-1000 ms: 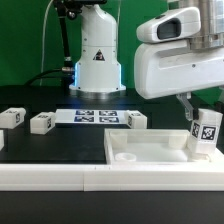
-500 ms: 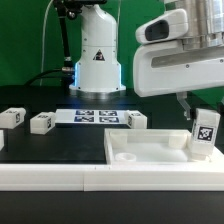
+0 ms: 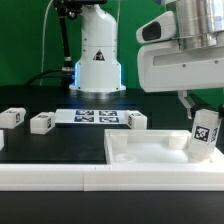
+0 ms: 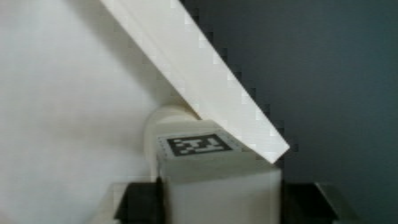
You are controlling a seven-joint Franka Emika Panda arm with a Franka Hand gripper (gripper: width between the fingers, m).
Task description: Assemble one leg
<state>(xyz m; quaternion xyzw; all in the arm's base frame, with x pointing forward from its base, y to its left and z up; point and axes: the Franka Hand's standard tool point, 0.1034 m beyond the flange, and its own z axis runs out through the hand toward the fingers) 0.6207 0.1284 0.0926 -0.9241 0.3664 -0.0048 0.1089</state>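
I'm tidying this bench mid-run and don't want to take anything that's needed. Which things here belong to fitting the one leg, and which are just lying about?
In the job:
the leg, gripped by the gripper
the white tabletop piece

Lying about:
three loose legs on the black table
the marker board

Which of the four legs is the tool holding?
The leg at the exterior view's right, standing at the tabletop piece's corner; the other three lie on the table.
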